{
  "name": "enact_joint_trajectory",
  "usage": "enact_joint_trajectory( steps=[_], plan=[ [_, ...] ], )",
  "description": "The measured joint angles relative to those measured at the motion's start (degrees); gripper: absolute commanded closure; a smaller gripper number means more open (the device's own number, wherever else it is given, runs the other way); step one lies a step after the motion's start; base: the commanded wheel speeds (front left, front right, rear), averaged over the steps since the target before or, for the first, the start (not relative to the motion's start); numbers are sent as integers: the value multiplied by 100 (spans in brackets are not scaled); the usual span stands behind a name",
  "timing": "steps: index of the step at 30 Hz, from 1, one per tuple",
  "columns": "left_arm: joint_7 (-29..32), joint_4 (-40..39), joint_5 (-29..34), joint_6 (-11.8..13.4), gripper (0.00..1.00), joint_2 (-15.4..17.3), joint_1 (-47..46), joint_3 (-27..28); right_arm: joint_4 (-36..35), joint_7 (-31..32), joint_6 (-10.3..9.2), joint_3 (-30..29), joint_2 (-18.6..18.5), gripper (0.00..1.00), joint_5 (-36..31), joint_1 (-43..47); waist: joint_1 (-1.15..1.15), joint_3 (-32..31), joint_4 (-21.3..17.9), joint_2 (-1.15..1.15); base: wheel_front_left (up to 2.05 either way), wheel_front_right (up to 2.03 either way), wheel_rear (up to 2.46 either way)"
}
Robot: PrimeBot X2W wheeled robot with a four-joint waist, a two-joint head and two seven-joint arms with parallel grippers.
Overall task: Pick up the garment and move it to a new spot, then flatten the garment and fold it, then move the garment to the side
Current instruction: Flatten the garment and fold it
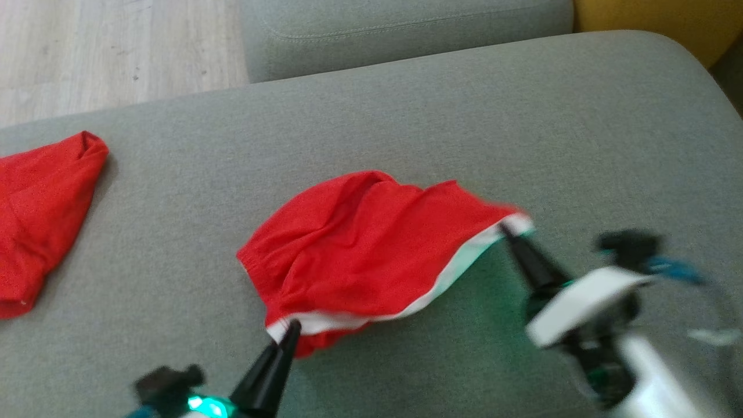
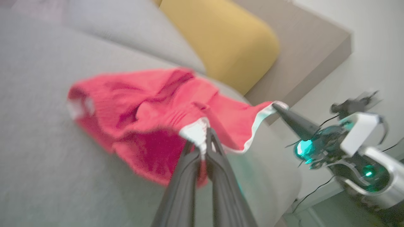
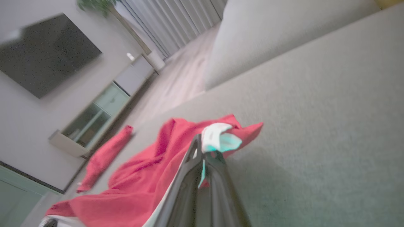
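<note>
Garment (image 1: 365, 244), red with white trim, on sofa (image 1: 522, 116)

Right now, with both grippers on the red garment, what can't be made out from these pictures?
- Second red cloth: cut off by the head view's left edge; kind unclear.
- Right gripper: motion-blurred in the head view; its hold on the white band is unclear there.
- Red garment: underside hidden by its own folds.
- Left gripper: body cut off by the head view's bottom edge.
</note>
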Motion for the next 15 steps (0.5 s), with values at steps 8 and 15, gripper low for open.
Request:
enact_joint_trajectory(
  steps=[8, 15],
  plan=[
    [592, -3619, -1202, 157, 100, 714, 270, 721, -3641, 1201, 0, -1624, -900, 100, 1914, 1145, 0, 128, -173, 0, 0, 0, 0],
    [1546, -4510, -2008, 602, 100, 940, -1079, 1095, -4727, 2138, 0, -2536, -739, 100, 2726, 674, 0, 491, -349, 0, 0, 0, 0]
  ],
)
